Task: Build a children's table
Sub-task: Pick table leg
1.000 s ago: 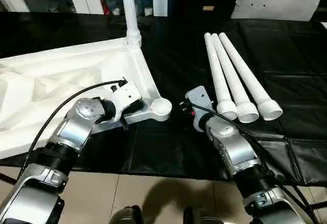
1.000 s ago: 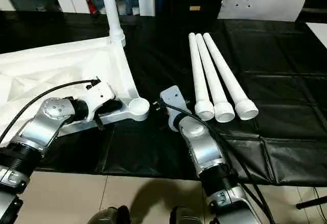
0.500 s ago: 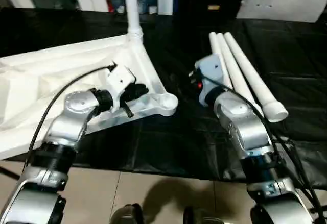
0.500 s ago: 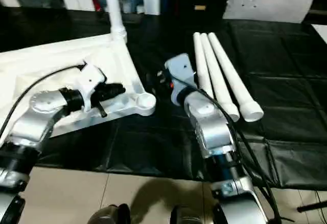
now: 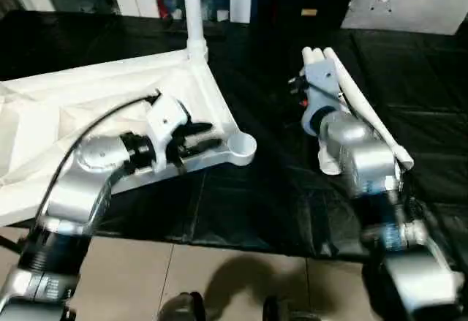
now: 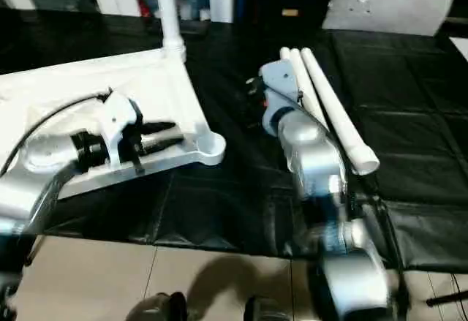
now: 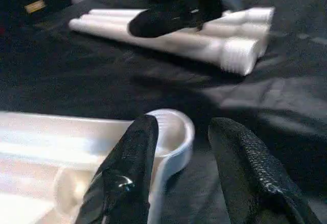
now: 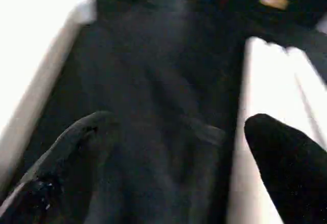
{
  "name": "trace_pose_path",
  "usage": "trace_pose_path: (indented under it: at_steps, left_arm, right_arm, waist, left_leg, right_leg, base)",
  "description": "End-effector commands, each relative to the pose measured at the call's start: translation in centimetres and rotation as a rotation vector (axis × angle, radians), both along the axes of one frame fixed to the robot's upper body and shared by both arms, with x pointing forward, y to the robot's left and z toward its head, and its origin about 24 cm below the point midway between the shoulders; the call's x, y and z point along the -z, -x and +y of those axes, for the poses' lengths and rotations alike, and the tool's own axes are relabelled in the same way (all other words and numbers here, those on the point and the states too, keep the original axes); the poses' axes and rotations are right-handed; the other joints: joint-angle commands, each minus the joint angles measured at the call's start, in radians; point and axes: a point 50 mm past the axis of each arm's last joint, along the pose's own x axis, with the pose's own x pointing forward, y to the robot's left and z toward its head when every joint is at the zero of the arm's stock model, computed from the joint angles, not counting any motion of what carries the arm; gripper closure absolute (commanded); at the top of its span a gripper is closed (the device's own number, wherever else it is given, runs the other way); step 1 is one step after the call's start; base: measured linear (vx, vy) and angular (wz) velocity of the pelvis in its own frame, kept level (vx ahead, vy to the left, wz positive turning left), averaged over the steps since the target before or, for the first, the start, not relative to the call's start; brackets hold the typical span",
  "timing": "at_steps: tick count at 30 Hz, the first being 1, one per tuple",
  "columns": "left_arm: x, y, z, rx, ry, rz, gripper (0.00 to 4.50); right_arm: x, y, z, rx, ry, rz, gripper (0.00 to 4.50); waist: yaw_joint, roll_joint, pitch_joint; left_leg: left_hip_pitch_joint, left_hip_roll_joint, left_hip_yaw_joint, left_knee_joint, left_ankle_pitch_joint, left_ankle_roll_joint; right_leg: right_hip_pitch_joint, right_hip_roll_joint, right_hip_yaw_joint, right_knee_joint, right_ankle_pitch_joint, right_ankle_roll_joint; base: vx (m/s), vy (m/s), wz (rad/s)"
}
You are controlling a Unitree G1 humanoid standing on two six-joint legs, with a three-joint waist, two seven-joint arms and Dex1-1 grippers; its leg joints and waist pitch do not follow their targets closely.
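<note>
1. The children's table [image 5: 88,109] lies upside down on the robot's left half of the black sheet-covered workbench [image 5: 241,197], ribbed underside up — one leg [image 5: 193,14] already stands upright in the far corner socket.
2. The left gripper [image 7: 179,152] has its fingers parted and holds nothing; one finger [image 7: 130,173] rests over the table's edge, just beside the empty near corner socket [image 5: 241,145].
3. The right gripper [image 8: 173,163] is spread wide and empty, its fingers straddling bare black sheet, with one finger [image 8: 286,157] at the innermost of the loose legs [image 6: 333,120].
4. The step in hand looks like fetching the second leg. The next move calls for closing on one tapered leg without rolling its neighbours, then steering its threaded collar end into the near socket while the left arm steadies the top.
5. Materials — the table is smooth, hard white plastic with a round, cup-like socket; the three loose legs are long, round tapered tubes lying side by side and touching, so likely to roll. The sheet is glossy and creased.
</note>
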Motion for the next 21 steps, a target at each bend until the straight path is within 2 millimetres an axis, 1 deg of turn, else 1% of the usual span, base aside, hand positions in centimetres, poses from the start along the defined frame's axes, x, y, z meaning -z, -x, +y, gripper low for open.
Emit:
trace_pose_path:
  at_steps: [1, 2, 3, 6, 7, 8, 9, 11, 15, 18, 21]
  left_arm:
    - [-0.3, 0.6, -0.6, 0.031, 0.002, 0.011, 2.29]
    - [-0.3, 0.7, -0.7, 0.033, 0.004, 0.014, 2.19]
    - [-0.3, 0.8, -0.9, 0.037, -0.001, 0.015, 2.16]
    - [-0.2, 0.9, -1.0, 0.040, -0.017, 0.020, 1.84]
    - [-0.1, 1.1, -1.1, 0.043, -0.021, 0.028, 1.84]
    - [0.0, 1.2, -1.2, 0.050, -0.025, 0.037, 1.84]
    - [0.0, 1.4, -1.2, 0.054, -0.035, 0.045, 1.84]
    - [0.1, 1.4, -1.2, 0.052, -0.045, 0.049, 1.84]
    - [0.1, 1.4, -1.2, 0.046, -0.049, 0.056, 1.84]
    - [0.1, 1.5, -1.1, 0.048, -0.055, 0.059, 1.84]
    - [0.2, 1.5, -1.1, 0.047, -0.064, 0.063, 1.84]
  right_arm:
    - [0.5, -0.4, -0.9, 0.050, 0.007, 0.066, 0.00]
    - [0.7, -0.6, -1.1, 0.055, 0.006, 0.089, 0.00]
    - [0.9, -0.8, -1.4, 0.070, 0.010, 0.128, 0.00]
    - [1.2, -1.0, -1.8, 0.091, 0.029, 0.176, 0.00]
    - [1.3, -1.0, -1.9, 0.100, 0.037, 0.196, 0.00]
    - [1.4, -1.1, -1.9, 0.102, 0.035, 0.223, 0.00]
    - [1.6, -1.2, -1.9, 0.111, 0.036, 0.250, 0.00]
    - [1.7, -1.3, -2.0, 0.132, 0.036, 0.272, 0.00]
    - [2.2, -1.3, -2.0, 0.146, 0.015, 0.309, 0.00]
    - [2.6, -1.2, -1.9, 0.145, 0.011, 0.349, 0.00]
    - [3.0, -1.0, -1.6, 0.134, -0.032, 0.414, 0.00]
  waist:
    - [0.000, 0.001, -0.093]
    - [-0.001, 0.001, -0.092]
    - [-0.001, -0.004, -0.091]
    - [-0.002, -0.002, -0.093]
    - [-0.002, -0.004, -0.092]
    - [-0.002, -0.002, -0.093]
    - [-0.003, -0.003, -0.092]
    - [-0.004, -0.005, -0.091]
    - [-0.002, -0.002, -0.091]
    - [-0.001, -0.001, -0.092]
    - [-0.001, -0.001, -0.092]
  left_leg:
    - [0.035, 0.061, -0.028, -0.058, -0.100, 0.010]
    - [0.033, 0.059, -0.028, -0.056, -0.102, 0.012]
    - [0.031, 0.059, -0.027, -0.056, -0.107, 0.012]
    - [0.031, 0.058, -0.028, -0.054, -0.098, 0.014]
    - [0.032, 0.059, -0.027, -0.054, -0.100, 0.015]
    - [0.032, 0.059, -0.028, -0.054, -0.102, 0.015]
    - [0.030, 0.059, -0.028, -0.053, -0.103, 0.015]
    - [0.031, 0.059, -0.027, -0.053, -0.111, 0.012]
    - [0.033, 0.059, -0.028, -0.052, -0.127, 0.002]
    - [0.032, 0.059, -0.028, -0.052, -0.129, -0.004]
    - [0.032, 0.059, -0.027, -0.051, -0.133, -0.003]
  right_leg:
    - [0.054, -0.082, 0.053, -0.053, -0.033, -0.256]
    - [0.054, -0.082, 0.053, -0.055, -0.041, -0.258]
    - [0.055, -0.081, 0.054, -0.057, -0.053, -0.253]
    - [0.055, -0.079, 0.052, -0.054, -0.051, -0.251]
    - [0.054, -0.079, 0.053, -0.055, -0.054, -0.250]
    - [0.054, -0.080, 0.052, -0.054, -0.060, -0.252]
    - [0.055, -0.080, 0.052, -0.054, -0.063, -0.253]
    - [0.053, -0.081, 0.053, -0.056, -0.078, -0.253]
    - [0.051, -0.080, 0.052, -0.057, -0.103, -0.246]
    - [0.051, -0.079, 0.052, -0.055, -0.098, -0.244]
    - [0.050, -0.078, 0.052, -0.054, -0.092, -0.248]
  base:
    - [0.000, 0.000, 0.00]
    - [0.000, 0.000, 0.00]
    - [0.000, 0.000, 0.00]
    - [0.000, 0.000, 0.00]
    - [0.000, 0.000, 0.00]
    - [0.000, 0.000, 0.00]
    - [0.000, 0.000, 0.00]
    - [0.000, 0.000, 0.00]
    - [0.000, 0.000, 0.00]
    - [0.000, 0.000, 0.00]
    - [0.000, 0.000, 0.00]
